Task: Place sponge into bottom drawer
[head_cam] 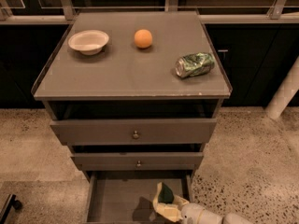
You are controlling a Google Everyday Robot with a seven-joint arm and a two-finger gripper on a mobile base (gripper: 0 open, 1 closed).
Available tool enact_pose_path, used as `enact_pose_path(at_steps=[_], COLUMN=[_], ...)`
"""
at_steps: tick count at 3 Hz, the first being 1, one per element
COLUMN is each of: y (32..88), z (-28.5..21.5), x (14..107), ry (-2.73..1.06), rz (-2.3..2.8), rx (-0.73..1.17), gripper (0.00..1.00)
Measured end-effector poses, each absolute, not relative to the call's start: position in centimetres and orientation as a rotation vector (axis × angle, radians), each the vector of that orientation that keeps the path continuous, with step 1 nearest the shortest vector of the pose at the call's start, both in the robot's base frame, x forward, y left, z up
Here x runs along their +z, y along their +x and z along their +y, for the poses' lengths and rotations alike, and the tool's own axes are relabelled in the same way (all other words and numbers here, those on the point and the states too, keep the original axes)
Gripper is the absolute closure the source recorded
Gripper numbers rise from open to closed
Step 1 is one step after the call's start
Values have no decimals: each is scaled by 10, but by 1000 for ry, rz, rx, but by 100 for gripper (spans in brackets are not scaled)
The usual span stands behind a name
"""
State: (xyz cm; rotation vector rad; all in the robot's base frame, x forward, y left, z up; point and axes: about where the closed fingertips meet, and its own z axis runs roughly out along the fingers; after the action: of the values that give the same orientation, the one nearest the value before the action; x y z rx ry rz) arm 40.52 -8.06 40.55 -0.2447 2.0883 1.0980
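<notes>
**Sponge Is Almost In the Drawer**

The bottom drawer (117, 197) is pulled open, so that part is done. The sponge (165, 193) is over the drawer's right side. It is tipped up on end and is not lying flat yet. The gripper (167, 202) squeezes the sponge tight. Letting go looks like the only job left. The arm (205, 215) comes in low from the bottom right corner and points left.

No legible text on the can (195, 65) or the pincer (164, 202) gripping the sponge (165, 193) over the bottom drawer (117, 199).
</notes>
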Motion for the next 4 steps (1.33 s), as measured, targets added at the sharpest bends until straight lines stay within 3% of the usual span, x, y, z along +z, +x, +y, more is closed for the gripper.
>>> enact_pose_path(at_steps=[4], y=[436], z=[-98], x=[322], ry=[-92], rz=[2203], rx=[1054], gripper=[100])
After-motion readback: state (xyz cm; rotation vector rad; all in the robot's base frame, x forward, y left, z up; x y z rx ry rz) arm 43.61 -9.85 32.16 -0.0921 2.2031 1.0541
